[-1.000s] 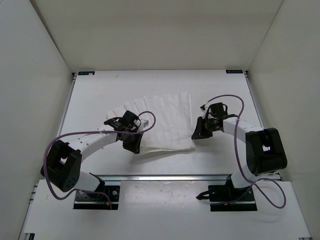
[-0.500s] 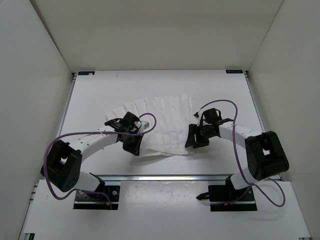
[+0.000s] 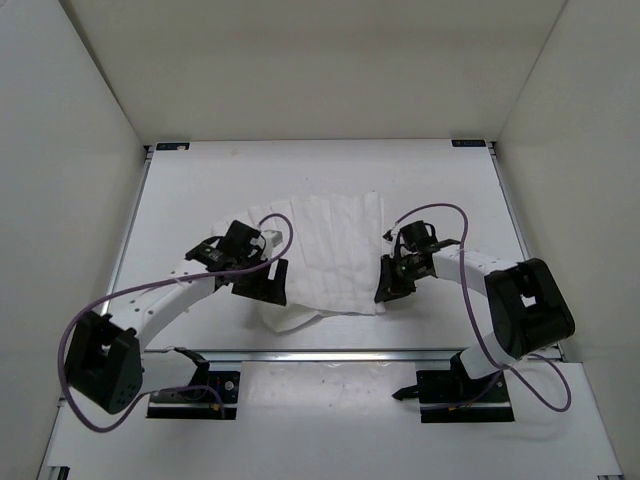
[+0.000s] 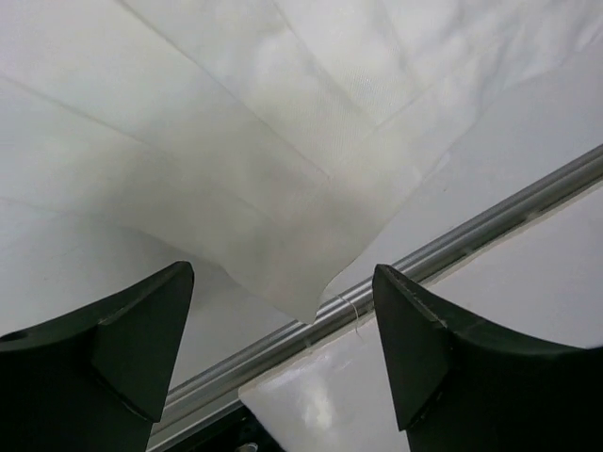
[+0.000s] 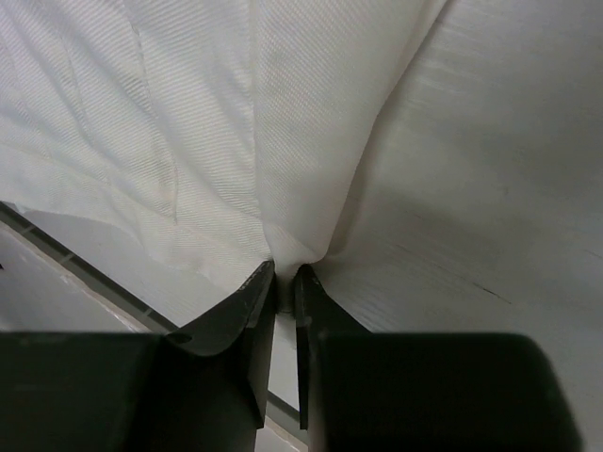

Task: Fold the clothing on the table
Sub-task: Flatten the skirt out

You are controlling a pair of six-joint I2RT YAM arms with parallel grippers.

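So since a second ago the left arm has barely moved and its left claw (image 4: 283,282) has popped apart, dropping the near-left corner it had. Meanwhile the right claw (image 5: 285,273) slid in to the near-right edge and pinched together on a little ridge of fabric.

The thin white creased cloth (image 3: 335,250) lies mid-way across the flat white desk (image 3: 200,180), between the two arms. Its near edge sits close to the silver metal rail (image 3: 350,353), and the near-left corner is slumped in a loose curl.

We reckon this stuff is super light and floppy. It won't hold a shape, and it'll drag and bunch if only one side gets pulled. Best bet is pinching it right at a corner or edge, where a fold gives the fingers something to bite.
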